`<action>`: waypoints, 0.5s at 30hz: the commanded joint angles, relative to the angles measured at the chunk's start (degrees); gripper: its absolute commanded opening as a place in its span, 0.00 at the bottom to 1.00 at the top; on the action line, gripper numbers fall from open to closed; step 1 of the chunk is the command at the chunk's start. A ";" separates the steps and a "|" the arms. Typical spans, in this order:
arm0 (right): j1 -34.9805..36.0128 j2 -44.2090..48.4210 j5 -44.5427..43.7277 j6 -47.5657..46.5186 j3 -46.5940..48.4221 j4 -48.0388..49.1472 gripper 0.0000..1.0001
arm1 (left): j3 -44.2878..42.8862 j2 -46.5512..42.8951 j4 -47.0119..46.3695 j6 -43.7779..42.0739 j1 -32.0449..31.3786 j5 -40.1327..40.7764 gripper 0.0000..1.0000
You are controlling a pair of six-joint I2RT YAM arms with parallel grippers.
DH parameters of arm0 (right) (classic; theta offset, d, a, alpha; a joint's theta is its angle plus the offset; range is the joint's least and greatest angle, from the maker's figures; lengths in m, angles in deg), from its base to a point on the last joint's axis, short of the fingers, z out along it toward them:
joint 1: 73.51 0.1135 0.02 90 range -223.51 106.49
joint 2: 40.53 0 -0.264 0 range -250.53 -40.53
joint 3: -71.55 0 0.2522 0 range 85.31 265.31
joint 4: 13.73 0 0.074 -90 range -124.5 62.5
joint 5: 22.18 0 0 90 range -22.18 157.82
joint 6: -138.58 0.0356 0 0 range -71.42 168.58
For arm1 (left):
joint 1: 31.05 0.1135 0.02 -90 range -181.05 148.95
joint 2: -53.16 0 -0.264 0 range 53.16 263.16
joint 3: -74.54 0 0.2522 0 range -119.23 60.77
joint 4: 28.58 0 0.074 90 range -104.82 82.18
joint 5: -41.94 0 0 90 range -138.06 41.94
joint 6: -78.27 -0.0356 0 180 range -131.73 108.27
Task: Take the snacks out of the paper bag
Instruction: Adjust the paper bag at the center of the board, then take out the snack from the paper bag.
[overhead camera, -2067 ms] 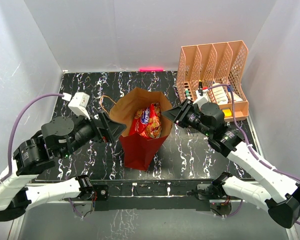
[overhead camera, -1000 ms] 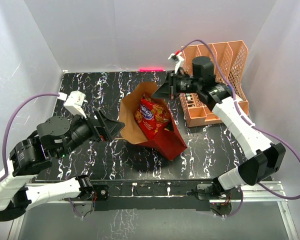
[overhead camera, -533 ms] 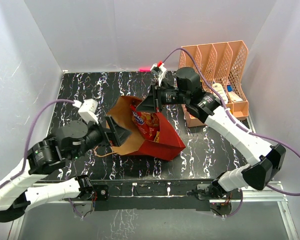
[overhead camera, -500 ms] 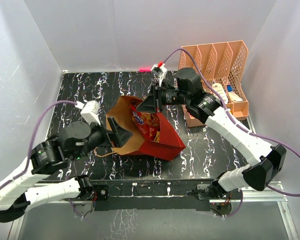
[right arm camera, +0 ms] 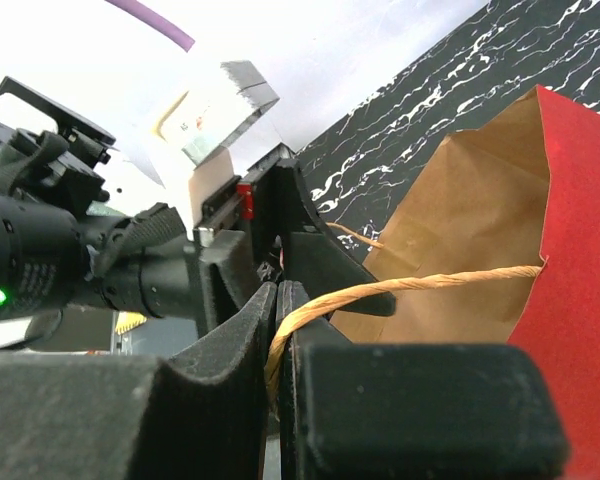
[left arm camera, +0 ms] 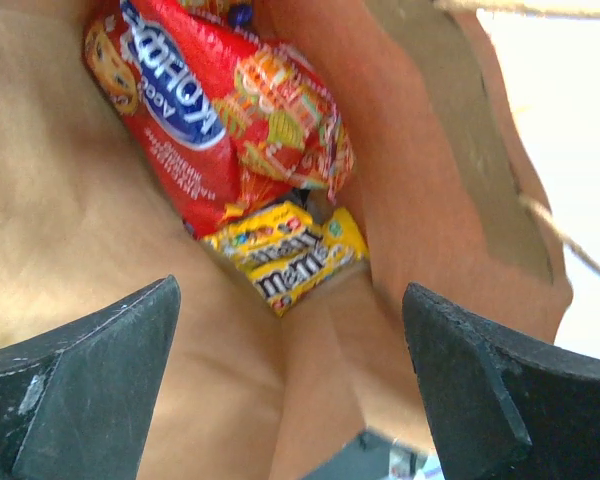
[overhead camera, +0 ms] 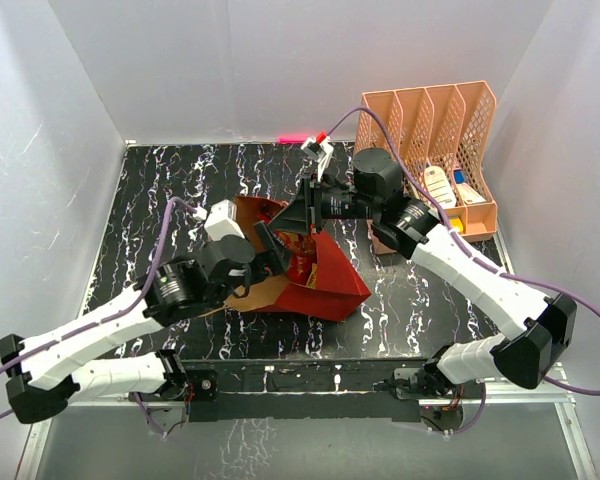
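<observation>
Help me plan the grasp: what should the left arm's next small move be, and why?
Probably ease the open left gripper deeper into the paper bag and close on the red snack bag, which lies straight ahead beside the yellow packet. The right gripper is shut on the cord handle, holding the mouth open.

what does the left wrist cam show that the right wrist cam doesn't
Only left wrist: the red snack bag and a yellow candy packet lying inside the paper bag. Only right wrist: the right tool shut on a cord handle, the bag's dark red outside, and the black table. Both: the bag's brown kraft inside and some handle cord.
</observation>
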 commanded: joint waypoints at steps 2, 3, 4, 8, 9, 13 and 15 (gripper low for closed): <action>1.01 3.65 -2.08 1.01 0.34 5.63 0.07 | 0.03 4.79 -9.97 5.51 -0.08 10.49 0.91; 1.06 3.95 -2.66 0.97 0.24 5.62 0.07 | 0.16 5.89 -11.00 6.21 0.12 10.84 0.91; 1.13 4.25 -3.24 0.97 0.16 5.61 0.07 | 0.11 6.98 -11.50 7.15 0.45 10.99 0.91; 1.07 5.55 -4.38 0.47 -0.36 5.07 0.07 | 2.55 9.30 -19.72 7.24 2.82 7.40 0.85; 1.12 5.83 -4.58 0.49 -0.57 5.07 0.07 | 3.34 9.55 -21.25 7.83 3.59 6.09 0.83; 1.08 6.32 -4.63 0.44 -0.86 5.59 0.07 | 7.86 10.08 -26.87 9.85 7.99 -0.28 0.77; 1.11 6.17 -4.61 0.35 -0.80 5.61 0.07 | 9.20 10.67 -28.59 10.22 9.90 -2.86 0.75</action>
